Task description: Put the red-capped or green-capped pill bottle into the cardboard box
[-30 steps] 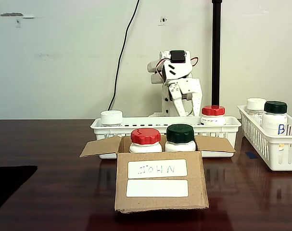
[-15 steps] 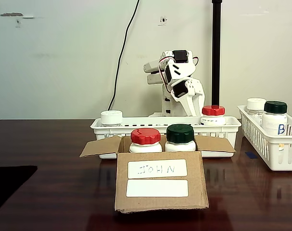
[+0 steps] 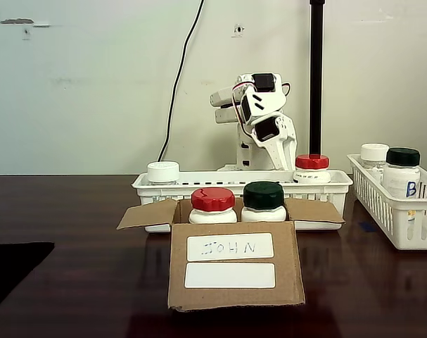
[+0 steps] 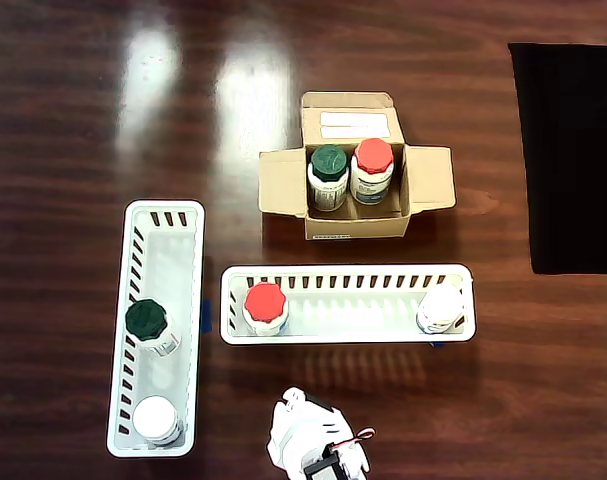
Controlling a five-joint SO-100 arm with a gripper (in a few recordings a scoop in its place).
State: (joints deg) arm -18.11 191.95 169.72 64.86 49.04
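Note:
The cardboard box (image 3: 234,271) marked "JOHN" stands open at the table's middle, its flaps (image 4: 281,183) spread. Inside it stand the green-capped pill bottle (image 3: 263,201) (image 4: 328,175) and a red-capped bottle (image 3: 212,204) (image 4: 372,170), side by side and upright. My white arm is folded up behind the long basket, well back from the box. The gripper (image 3: 273,151) hangs down behind that basket, holding nothing that I can see. Its jaw gap does not show. In the overhead view the arm (image 4: 313,450) sits at the bottom edge.
A long white slotted basket (image 3: 227,182) (image 4: 343,270) behind the box holds a red-capped bottle (image 3: 311,167) (image 4: 265,305) and a white-capped one (image 3: 163,172) (image 4: 442,308). A second basket (image 3: 403,218) (image 4: 163,210) holds a green-capped "B" bottle (image 3: 402,172) (image 4: 149,325) and a white-capped bottle (image 3: 374,153) (image 4: 156,418). A black mat (image 4: 573,150) covers one table corner.
The arm's wrist has turned and folded back and up from a second ago, then settled. The bottles, box and baskets have not moved.

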